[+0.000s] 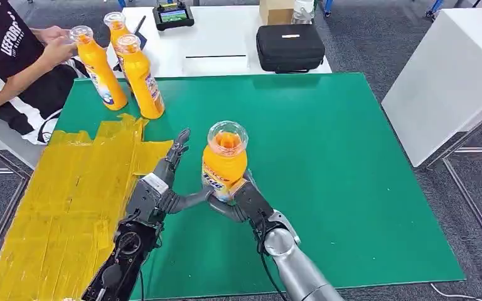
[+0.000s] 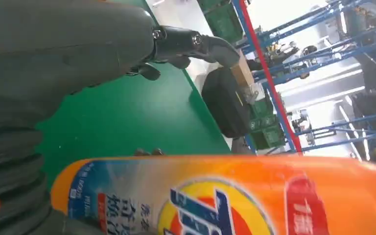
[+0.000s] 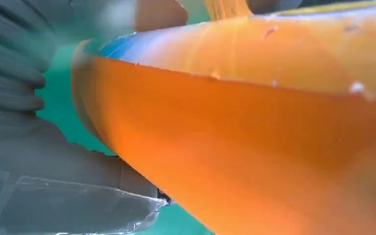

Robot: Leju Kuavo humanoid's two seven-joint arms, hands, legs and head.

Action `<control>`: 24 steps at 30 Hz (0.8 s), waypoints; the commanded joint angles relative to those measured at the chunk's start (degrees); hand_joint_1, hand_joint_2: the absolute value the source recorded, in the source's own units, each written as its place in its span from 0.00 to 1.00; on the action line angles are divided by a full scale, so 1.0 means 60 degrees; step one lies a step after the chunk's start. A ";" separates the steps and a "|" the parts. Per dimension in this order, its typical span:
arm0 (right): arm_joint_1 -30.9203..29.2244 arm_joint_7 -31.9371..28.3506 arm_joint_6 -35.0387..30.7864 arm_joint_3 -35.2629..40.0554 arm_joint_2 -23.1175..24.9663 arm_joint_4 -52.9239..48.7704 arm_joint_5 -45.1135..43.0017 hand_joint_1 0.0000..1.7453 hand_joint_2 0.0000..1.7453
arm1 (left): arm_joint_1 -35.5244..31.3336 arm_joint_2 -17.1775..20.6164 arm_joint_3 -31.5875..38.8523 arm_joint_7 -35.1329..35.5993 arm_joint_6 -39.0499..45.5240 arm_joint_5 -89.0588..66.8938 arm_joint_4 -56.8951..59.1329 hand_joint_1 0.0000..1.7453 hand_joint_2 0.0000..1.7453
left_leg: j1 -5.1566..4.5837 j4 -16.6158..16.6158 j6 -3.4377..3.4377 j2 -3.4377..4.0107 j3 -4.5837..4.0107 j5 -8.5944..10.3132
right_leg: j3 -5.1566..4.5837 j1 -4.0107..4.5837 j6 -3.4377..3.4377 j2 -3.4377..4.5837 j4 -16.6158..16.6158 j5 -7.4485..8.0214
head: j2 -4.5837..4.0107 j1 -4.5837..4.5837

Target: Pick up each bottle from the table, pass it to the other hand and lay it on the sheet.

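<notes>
Near bench (image 1: 351, 188) middle: upright bottle (image 1: 224, 164) gripped by right hand (image 1: 241, 199), base hidden; left hand (image 1: 166, 182) spread, thumb touching.

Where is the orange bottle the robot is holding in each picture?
Head view: orange bottle upright in the middle, gripped low by the right hand, left hand beside it.
Left wrist view: its label side runs along the bottom.
Right wrist view: its orange body spans most of the picture.
Shared landmark: green table mat.
</notes>
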 commanded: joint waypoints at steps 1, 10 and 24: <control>-0.0479 0.0046 0.0009 0.0568 0.0027 0.0851 0.0044 1.00 1.00 | -0.0267 0.0043 -0.0145 0.0097 -0.0013 0.0045 0.0531 0.00 1.00 | 0.0009 -0.0004 -0.0022 0.0004 0.0055 -0.0018 | 0.0060 0.0007 -0.0016 0.0012 -0.0012 -0.0016 | 0.0000 0.0000; -0.0748 0.0107 -0.0041 0.0698 0.0091 0.1134 -0.0034 1.00 1.00 | -0.0320 0.0012 -0.0289 0.0108 -0.0007 0.0058 0.0546 0.00 1.00 | 0.0005 -0.0005 -0.0017 0.0004 0.0038 -0.0012 | 0.0039 0.0005 -0.0012 0.0012 -0.0009 -0.0010 | 0.0000 -0.0004; -0.1138 0.0173 -0.0178 0.1048 0.0220 0.1482 0.0164 1.00 1.00 | -0.0421 -0.0054 -0.0469 0.0178 -0.0112 0.0105 0.0545 0.00 1.00 | 0.0010 0.0004 -0.0027 0.0008 0.0064 -0.0026 | 0.0066 0.0008 -0.0020 0.0020 -0.0004 -0.0023 | 0.0000 -0.0004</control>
